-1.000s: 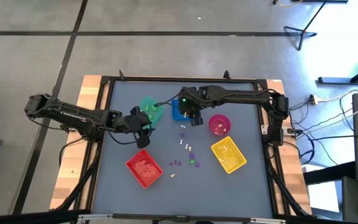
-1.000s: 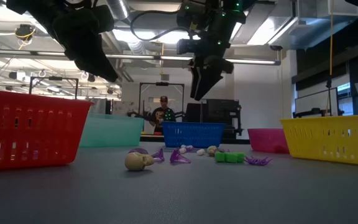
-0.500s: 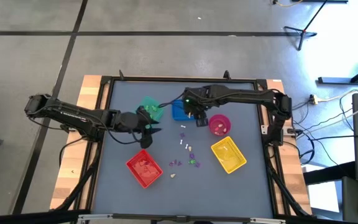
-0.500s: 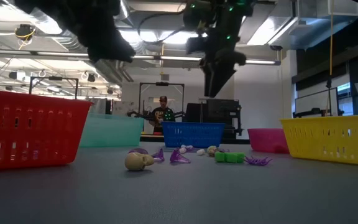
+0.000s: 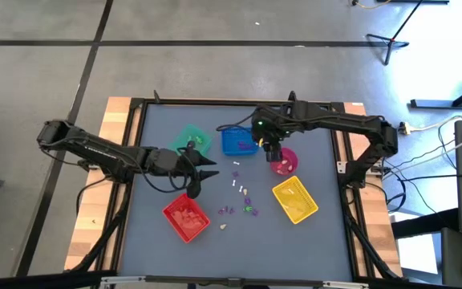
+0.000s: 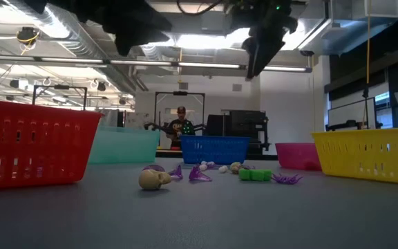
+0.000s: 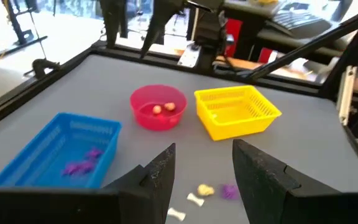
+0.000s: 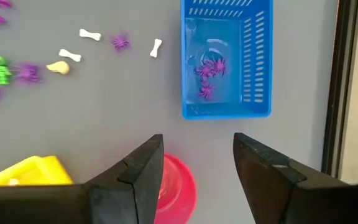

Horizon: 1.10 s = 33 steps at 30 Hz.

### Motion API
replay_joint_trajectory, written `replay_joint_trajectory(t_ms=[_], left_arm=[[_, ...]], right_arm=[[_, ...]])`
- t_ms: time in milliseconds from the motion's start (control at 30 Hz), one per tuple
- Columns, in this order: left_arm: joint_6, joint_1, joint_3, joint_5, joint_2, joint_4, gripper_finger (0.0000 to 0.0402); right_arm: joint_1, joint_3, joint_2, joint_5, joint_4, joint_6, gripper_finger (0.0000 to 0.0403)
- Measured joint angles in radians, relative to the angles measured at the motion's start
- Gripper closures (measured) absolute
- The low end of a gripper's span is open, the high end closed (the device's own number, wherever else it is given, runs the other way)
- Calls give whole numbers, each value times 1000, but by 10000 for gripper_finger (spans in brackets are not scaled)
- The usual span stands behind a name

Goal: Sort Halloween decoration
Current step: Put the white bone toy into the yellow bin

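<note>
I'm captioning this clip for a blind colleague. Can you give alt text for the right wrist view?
Looking straight down past the open right gripper, a blue tray on the grey table holds purple trinkets. More trinkets lie loose beside it: white bones, purple pieces, a green figure. A pink bowl and a yellow tray's corner show beneath the fingers.

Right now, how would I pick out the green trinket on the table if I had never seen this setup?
Find the yellow tray on the grey table, then look toward the red tray. Loose trinkets lie between them, and the green trinket sits at the end of that scatter nearer the yellow tray. It is the only green piece; its neighbours are purple or whitish.
</note>
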Motion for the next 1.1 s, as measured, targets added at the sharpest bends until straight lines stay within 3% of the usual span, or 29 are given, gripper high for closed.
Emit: replay_joint_trajectory(t_ms=[300, 500, 833, 1100], left_arm=[[-1, -49, 0, -4, 108, 148, 258], [-1, -63, 0, -12, 134, 160, 258], [-3, -64, 0, -13, 135, 160, 258], [-3, -64, 0, -13, 135, 156, 258]], right_arm=[[20, 0, -29, -2, -30, 53, 210], [101, -40, -27, -10, 32, 49, 210], [187, -154, -27, -11, 272, -78, 210], [190, -291, -27, -11, 501, -56, 210]])
